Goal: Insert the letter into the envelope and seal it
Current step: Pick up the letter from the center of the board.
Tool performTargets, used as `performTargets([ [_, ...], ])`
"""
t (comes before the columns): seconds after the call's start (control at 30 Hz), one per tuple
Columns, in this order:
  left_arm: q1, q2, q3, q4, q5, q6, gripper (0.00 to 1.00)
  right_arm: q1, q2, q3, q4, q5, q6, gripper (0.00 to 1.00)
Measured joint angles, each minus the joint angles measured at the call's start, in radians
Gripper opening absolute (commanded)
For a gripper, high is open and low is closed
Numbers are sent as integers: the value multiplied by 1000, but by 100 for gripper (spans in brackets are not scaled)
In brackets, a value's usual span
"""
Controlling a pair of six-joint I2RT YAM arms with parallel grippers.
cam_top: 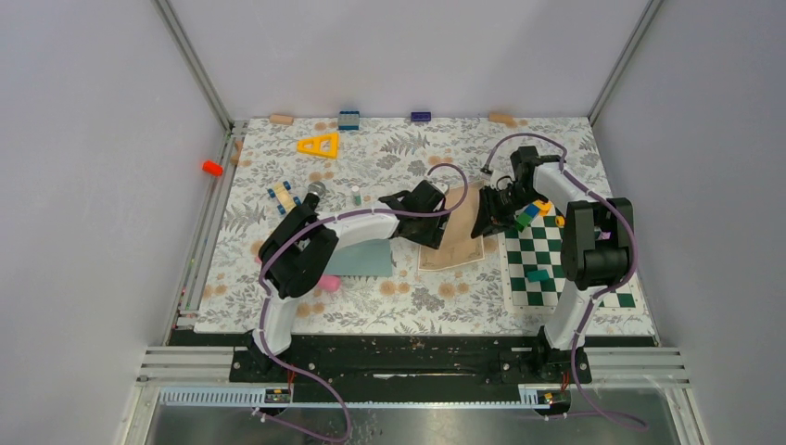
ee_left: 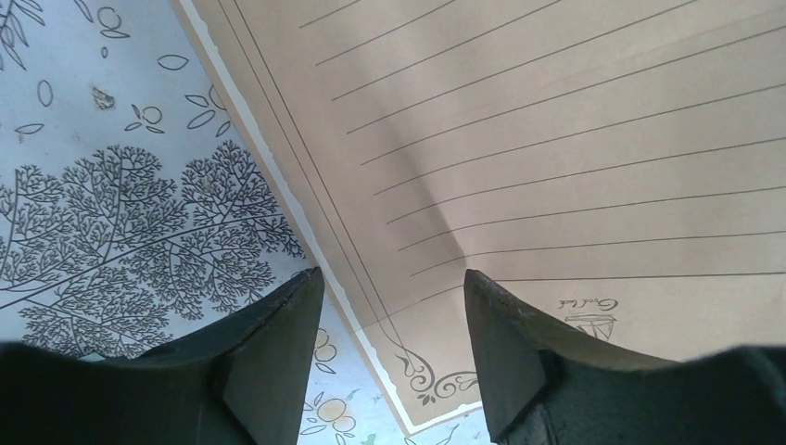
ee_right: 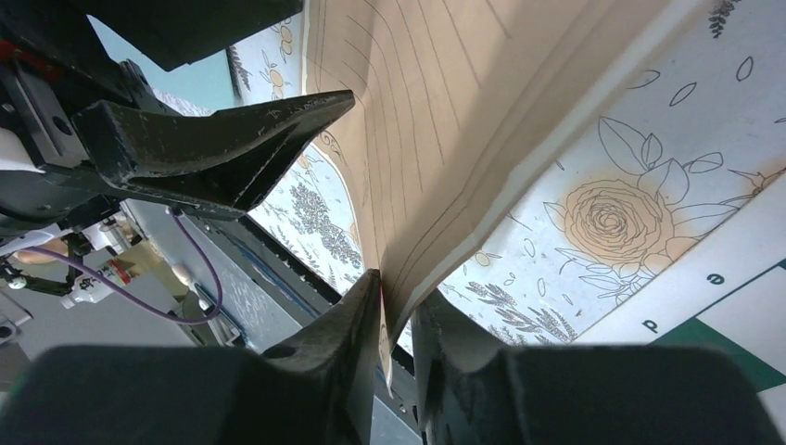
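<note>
R gripper (ee_right: 397, 292) pinches lifted letter (ee_right: 436, 139) edge; L gripper (ee_left: 391, 278) wide over its corner; envelope (cam_top: 366, 260) lies left, apart: insertion, sealing not yet done.

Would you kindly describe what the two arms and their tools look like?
The left arm and right arm both have white links between chunky black joints, with a thin purple cable looping along each. The left tool and right tool each carry two matte black, wedge-shaped fingers tapering to blunt tips.
</note>
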Motion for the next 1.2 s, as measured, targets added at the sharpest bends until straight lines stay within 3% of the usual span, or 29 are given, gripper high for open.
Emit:
performTargets([
  [0.2,11,0,0,2,-1,0,65,0,0,0,-2,-4,6,0],
  [0.27,14,0,0,2,-1,2,77,1,0,0,-11,-5,8,0],
  [0.33,16,0,3,1,-1,5,96,1,0,0,-23,-3,5,0],
  [0.37,18,-2,6,-1,-1,9,98,1,0,2,-29,-1,1,0],
  [0.6,86,-134,10,-30,42,63,99,1,-90,36,-47,75,-29,0],
  [0.9,275,-484,124,-52,335,216,99,12,-402,161,-47,154,-92,0],
  [1.2,282,-652,22,-4,485,322,99,72,-694,180,-63,190,-240,0],
])
